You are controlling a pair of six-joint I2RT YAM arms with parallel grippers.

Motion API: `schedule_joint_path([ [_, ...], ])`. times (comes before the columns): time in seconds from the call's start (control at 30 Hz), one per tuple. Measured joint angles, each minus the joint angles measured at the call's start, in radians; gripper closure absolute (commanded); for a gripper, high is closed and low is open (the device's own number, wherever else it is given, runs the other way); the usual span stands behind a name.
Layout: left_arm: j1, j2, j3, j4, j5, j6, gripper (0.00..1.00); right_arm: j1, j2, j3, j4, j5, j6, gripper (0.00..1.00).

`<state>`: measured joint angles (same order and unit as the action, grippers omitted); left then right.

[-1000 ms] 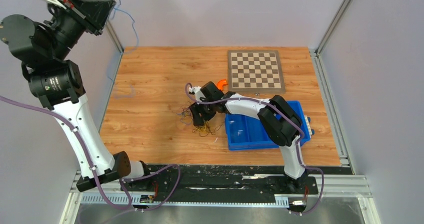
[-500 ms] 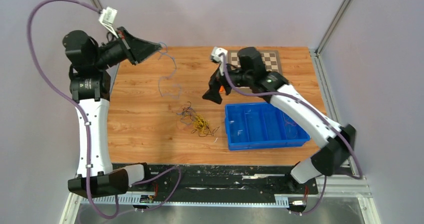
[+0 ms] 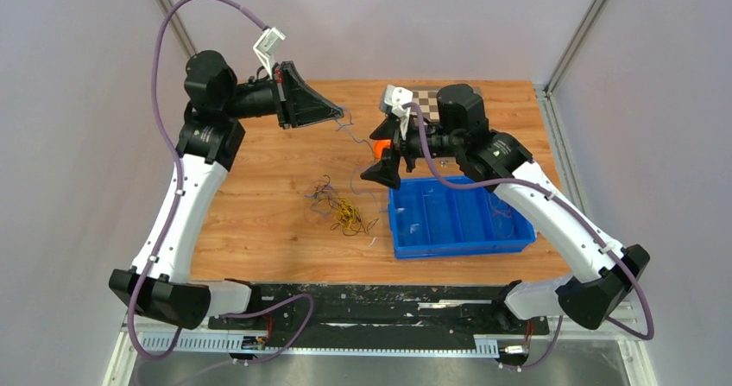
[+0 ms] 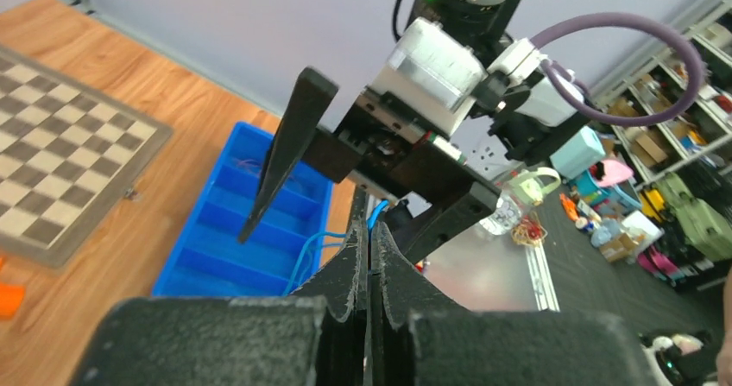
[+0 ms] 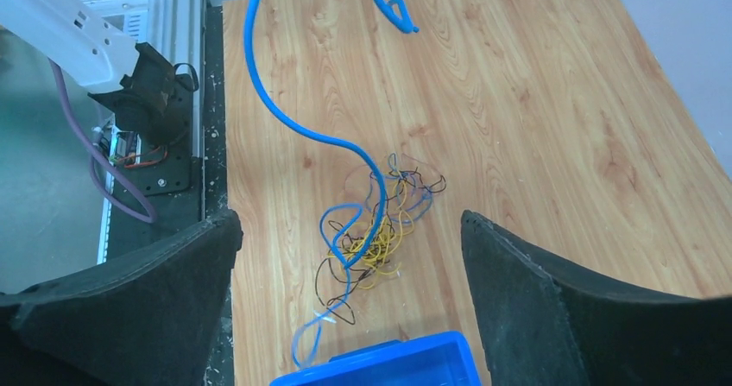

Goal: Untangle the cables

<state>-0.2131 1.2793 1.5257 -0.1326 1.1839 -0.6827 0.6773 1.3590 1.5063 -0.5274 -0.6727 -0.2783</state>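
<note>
Start at your near edge. Both arm bases sit there on the black rail in front of the wooden table [image 3: 250, 230], left arm on the left, right arm on the right.

A little farther in, near the middle of the table, you've got the tangle of cables [image 3: 341, 211]. It's a small loopy heap of yellow, black and blue strands lying flat on the wood. Just to its right sits the blue bin [image 3: 509, 239], its dividers showing and its near-left corner close to the heap.

Now look higher and farther. Your left gripper [image 3: 343, 112] is up in the air over the far half of the table, pointing right, and it's clenched tight on the blue cable [image 5: 302, 131]. The left wrist view shows the two fingers pressed together with the blue strand pinched between them. That cable hangs down in a loose curve towards the heap. From the right wrist view it crosses over the heap, and you can't tell whether its lower end is clear of the other strands.

Your right gripper [image 3: 383, 155] faces the left one from just beside it, above the bin's far-left corner. Its claw is released, fingers spread wide, nothing in them.

An orange piece [image 3: 378, 147] shows on the table behind the right gripper. Farthest back lies the chessboard [image 3: 425, 101], partly hidden by the right arm.
</note>
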Motion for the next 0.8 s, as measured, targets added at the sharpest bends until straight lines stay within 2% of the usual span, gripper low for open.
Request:
schedule_joint_path([
  [0.07,-0.031,0.018,0.000,0.076,0.016,-0.051,1.00,0.000,-0.016,-0.022,0.004,0.008,-0.008,0.39],
  [0.17,-0.055,0.045,0.000,0.167,0.025,-0.111,1.00,0.000,-0.046,-0.054,0.014,0.031,-0.012,0.89],
  [0.2,-0.058,0.053,0.000,0.187,0.028,-0.126,1.00,0.000,-0.056,-0.063,0.018,0.037,-0.016,0.99],
  [0.37,-0.063,0.069,-0.018,0.250,0.040,-0.169,1.00,-0.018,-0.129,-0.106,0.037,0.086,0.014,1.00],
  [0.47,-0.074,0.065,-0.054,0.246,0.034,-0.153,0.96,-0.074,-0.172,-0.112,0.052,0.086,0.059,1.00],
  [0.63,-0.156,0.052,-0.103,0.013,-0.072,0.043,0.90,-0.151,-0.287,-0.179,0.076,0.055,0.154,1.00],
  [0.7,-0.219,0.053,-0.122,-0.085,-0.136,0.134,0.86,-0.153,-0.344,-0.234,0.079,0.037,0.186,1.00],
  [0.77,-0.272,0.064,-0.137,-0.145,-0.181,0.193,0.73,-0.151,-0.399,-0.301,0.078,0.023,0.214,1.00],
  [0.8,-0.293,0.076,-0.140,-0.164,-0.200,0.219,0.63,-0.152,-0.418,-0.328,0.076,0.019,0.229,1.00],
])
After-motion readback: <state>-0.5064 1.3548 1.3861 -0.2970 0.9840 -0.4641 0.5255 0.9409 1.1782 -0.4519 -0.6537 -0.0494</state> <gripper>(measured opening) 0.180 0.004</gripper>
